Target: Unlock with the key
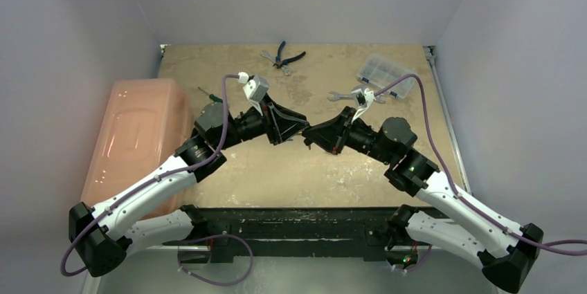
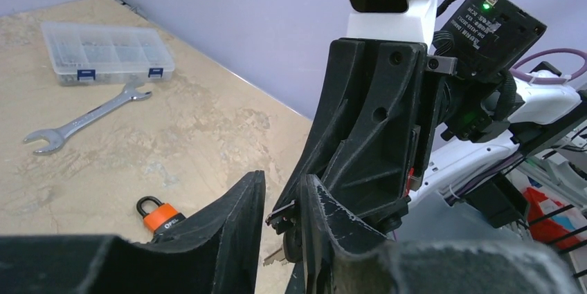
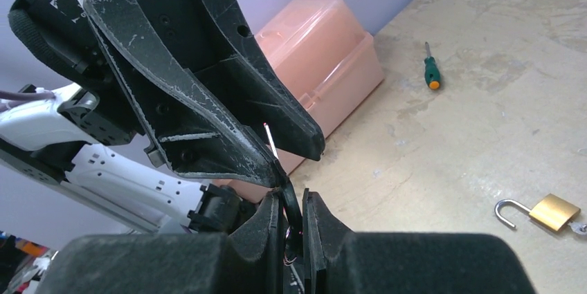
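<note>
My two grippers meet tip to tip above the table's middle. My right gripper (image 1: 309,137) (image 3: 292,196) is shut on the black head of a key (image 3: 291,205). The key's silver blade (image 2: 280,254) pokes out between the fingers of my left gripper (image 1: 302,126) (image 2: 284,178). The left gripper is open, with one finger on each side of the blade and a gap showing. An orange padlock (image 2: 160,216) lies on the table below my right gripper. A brass padlock (image 3: 554,212) with its shackle swung open lies to the left. Both padlocks are hidden in the top view.
A pink plastic box (image 1: 135,142) stands at the left edge. A green screwdriver (image 1: 210,95) lies beside it. Pliers (image 1: 285,57) and a small wrench lie at the back. A wrench (image 1: 339,96) and a clear parts box (image 1: 382,71) lie back right.
</note>
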